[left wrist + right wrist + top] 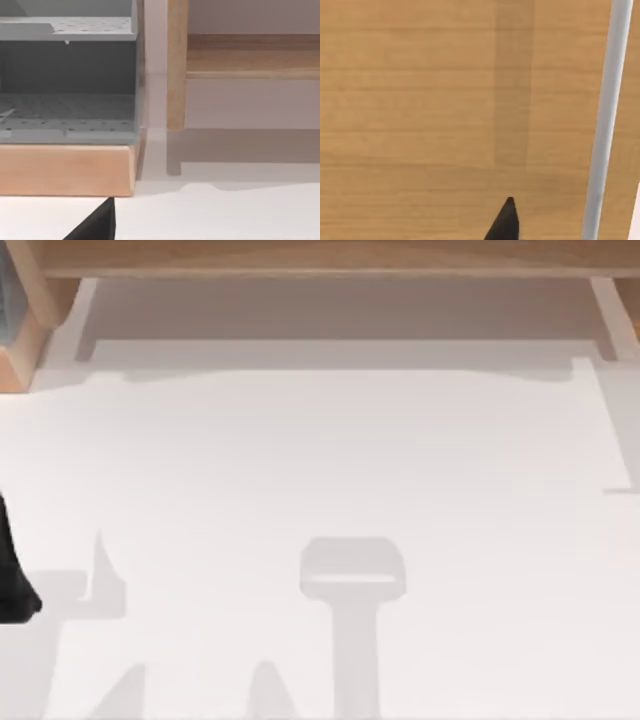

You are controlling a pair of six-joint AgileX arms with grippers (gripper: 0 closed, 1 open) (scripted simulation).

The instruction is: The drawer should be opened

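**Right gripper close to the wooden panel, left arm at the table's edge**

One wooden frame [320, 258] ran along the far side of the white table [330, 460], and everything else is placed from it.

The left arm [14, 580] showed as one dark shape at the table's left edge, well in front of the frame. In its wrist view, one dark tip of the left gripper [96, 224] pointed toward the frame's upright post [176, 65]. Just beside that post stood one grey rack [67, 80] with two perforated shelves, resting on one wooden base [65, 170].

The right wrist view showed one dark tip of the right gripper [505, 221] close to a single wood-grain panel, which appeared to be the drawer front [420, 100]. One pale bar [606, 120] ran across that panel, beside the tip and apart from it. The tip touched neither the bar nor the panel.

I cannot tell whether either claw was released or clenched. Nor could it be told whether the drawer stood pulled out from the frame or pushed in.
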